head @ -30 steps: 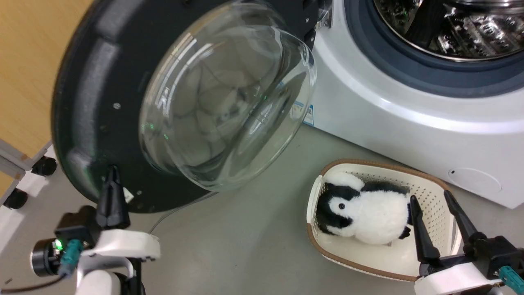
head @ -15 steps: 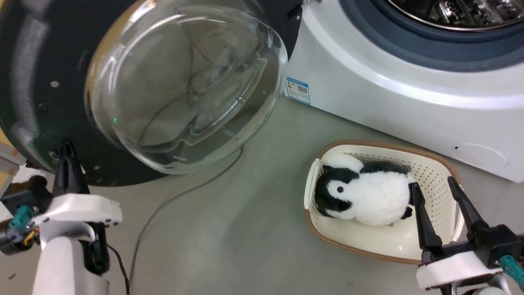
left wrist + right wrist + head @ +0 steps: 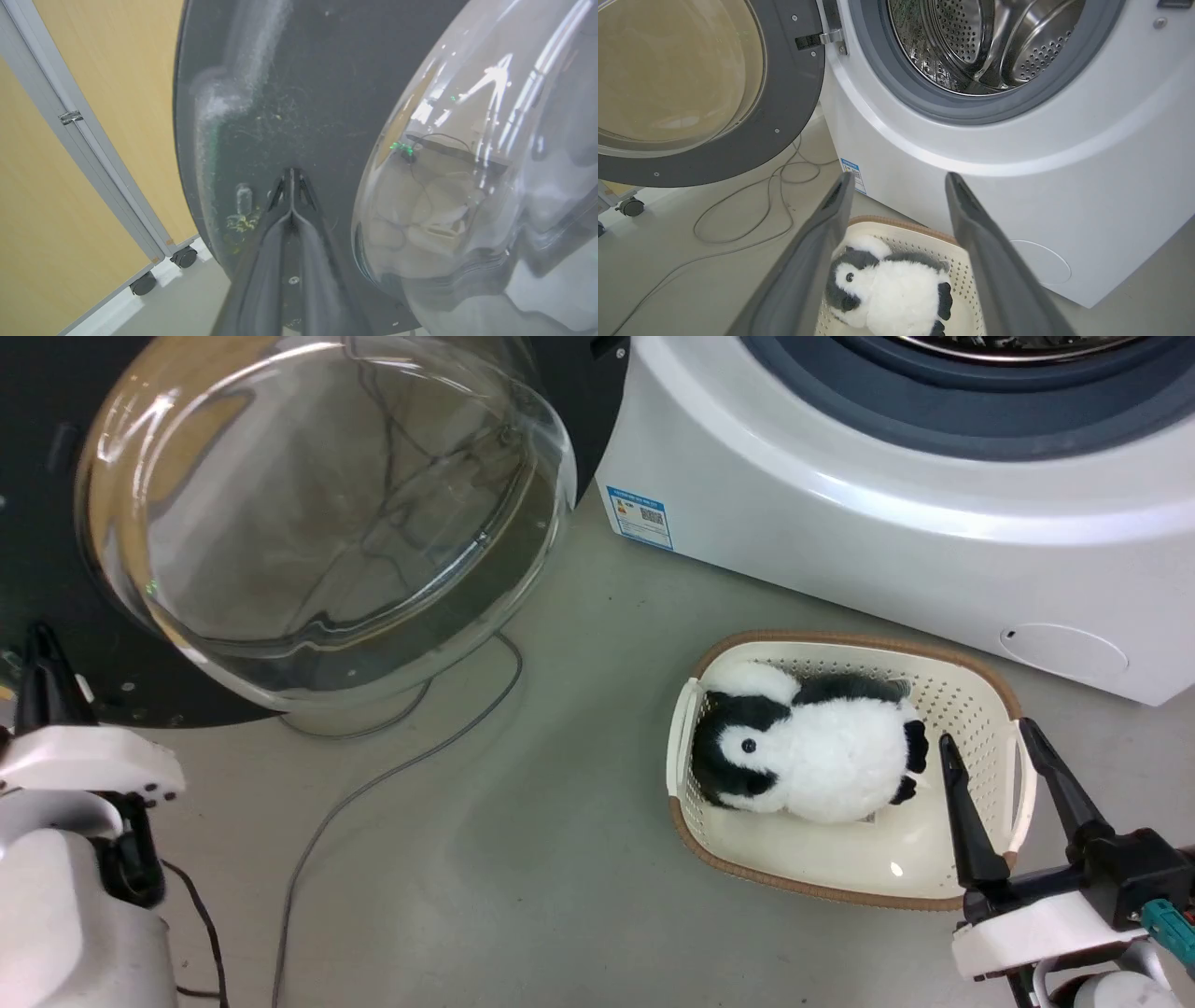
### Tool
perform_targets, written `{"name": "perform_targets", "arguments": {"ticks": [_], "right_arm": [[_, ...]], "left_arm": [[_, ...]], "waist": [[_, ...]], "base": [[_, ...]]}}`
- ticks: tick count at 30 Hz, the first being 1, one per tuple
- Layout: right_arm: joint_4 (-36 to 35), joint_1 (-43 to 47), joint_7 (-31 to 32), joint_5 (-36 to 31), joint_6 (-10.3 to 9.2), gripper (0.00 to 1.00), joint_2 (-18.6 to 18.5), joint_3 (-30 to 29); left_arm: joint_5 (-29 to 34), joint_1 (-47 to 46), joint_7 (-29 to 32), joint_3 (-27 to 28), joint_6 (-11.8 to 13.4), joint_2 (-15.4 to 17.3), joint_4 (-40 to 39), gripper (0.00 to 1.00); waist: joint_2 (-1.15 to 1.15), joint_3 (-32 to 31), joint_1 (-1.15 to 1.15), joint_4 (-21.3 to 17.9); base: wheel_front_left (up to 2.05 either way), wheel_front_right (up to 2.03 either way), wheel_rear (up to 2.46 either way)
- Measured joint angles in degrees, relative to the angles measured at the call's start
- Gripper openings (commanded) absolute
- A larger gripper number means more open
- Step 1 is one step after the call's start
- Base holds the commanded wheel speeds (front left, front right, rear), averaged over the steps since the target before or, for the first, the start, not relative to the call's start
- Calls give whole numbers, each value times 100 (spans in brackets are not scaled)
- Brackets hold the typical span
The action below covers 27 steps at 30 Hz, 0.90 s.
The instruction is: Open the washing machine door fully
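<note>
Black washing machine door (image 3: 317, 504) stands open at 10 o'clock; left hand (image 3: 290, 173) clenched beside it, right hand (image 3: 985, 733) released.

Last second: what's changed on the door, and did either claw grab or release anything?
The washing machine door swung further open, away from the washing machine: its glass bowl overlapped the blue label before and now clears it. The shut left claw went with it, tips against the door's black inner face; nothing gripped or released. The head view shifted too. Unchanged: right claw open by the basket holding the plush penguin.
</note>
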Motion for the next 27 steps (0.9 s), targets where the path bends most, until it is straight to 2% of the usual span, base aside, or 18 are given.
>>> {"name": "perform_targets", "arguments": {"ticks": [5, 13, 21, 27], "right_arm": [[-2, -6, 0, 0, 0, 100, -51, 1], [-59, -76, 0, -32, 0, 100, -27, -118], [-21, -5, 0, 21, 0, 100, 112, -181], [-40, 113, 0, 207, 1, 100, 135, -234]], "left_arm": [[8, -236, 0, 169, -30, 105, 221, 0], [138, -248, 0, 296, -141, 12, 155, 0], [342, 170, 0, 349, -313, -145, -387, 0], [466, 560, 0, 181, -457, -261, -913, 0]], "waist": [[0, 72, 0, -54], [0, 25, 0, -124], [0, -521, -1, -127], [0, -945, -1, -181]], "base": [[0, 0, 0], [0, 0, 0], [0, 0, 0], [0, 0, 0]]}}
